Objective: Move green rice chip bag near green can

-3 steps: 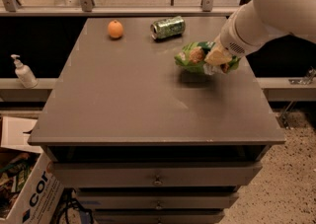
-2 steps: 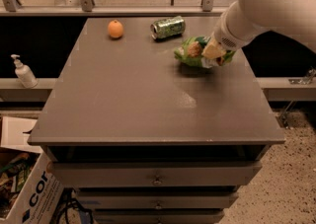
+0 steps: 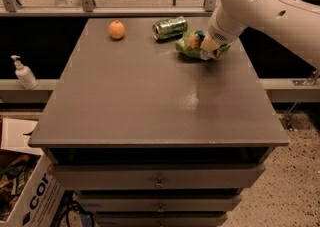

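The green rice chip bag [image 3: 192, 44] is a crumpled light-green bag at the far right of the grey table [image 3: 150, 101]. It is just right of the green can [image 3: 169, 27], which lies on its side near the back edge. My gripper [image 3: 209, 46] reaches in from the upper right on a white arm and is shut on the bag's right side. I cannot tell whether the bag rests on the table or hangs just above it.
A small orange fruit [image 3: 116, 29] sits at the back left of the table. A soap dispenser [image 3: 23, 73] stands on a ledge at the left. A cardboard box [image 3: 25, 191] is on the floor at lower left. Drawers [image 3: 159, 176] face front under the tabletop.
My gripper has carried the bag toward the back of the table and a little left, closer to the can.
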`<state>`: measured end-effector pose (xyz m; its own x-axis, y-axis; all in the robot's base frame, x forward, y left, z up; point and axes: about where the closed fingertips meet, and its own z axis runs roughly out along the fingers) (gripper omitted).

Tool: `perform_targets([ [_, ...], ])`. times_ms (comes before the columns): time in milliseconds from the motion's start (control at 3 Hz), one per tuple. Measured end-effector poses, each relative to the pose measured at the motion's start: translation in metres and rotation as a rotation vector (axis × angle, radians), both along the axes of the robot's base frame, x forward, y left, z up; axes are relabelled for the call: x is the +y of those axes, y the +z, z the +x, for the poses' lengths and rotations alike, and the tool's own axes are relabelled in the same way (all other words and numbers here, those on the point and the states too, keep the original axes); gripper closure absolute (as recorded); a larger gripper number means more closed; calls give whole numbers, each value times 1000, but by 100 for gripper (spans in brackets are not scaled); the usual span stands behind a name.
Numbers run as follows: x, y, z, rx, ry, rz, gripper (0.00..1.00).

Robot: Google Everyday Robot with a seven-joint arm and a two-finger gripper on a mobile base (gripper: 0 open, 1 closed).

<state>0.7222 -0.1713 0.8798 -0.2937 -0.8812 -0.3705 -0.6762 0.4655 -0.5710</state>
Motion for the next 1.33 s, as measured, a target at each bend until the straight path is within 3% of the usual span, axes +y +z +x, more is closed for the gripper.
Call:
perform_targets([
  [667,-4,-12,28,-4,-19,-15,100],
  [1333,-6,-16,32,4,-28,-19,60],
])
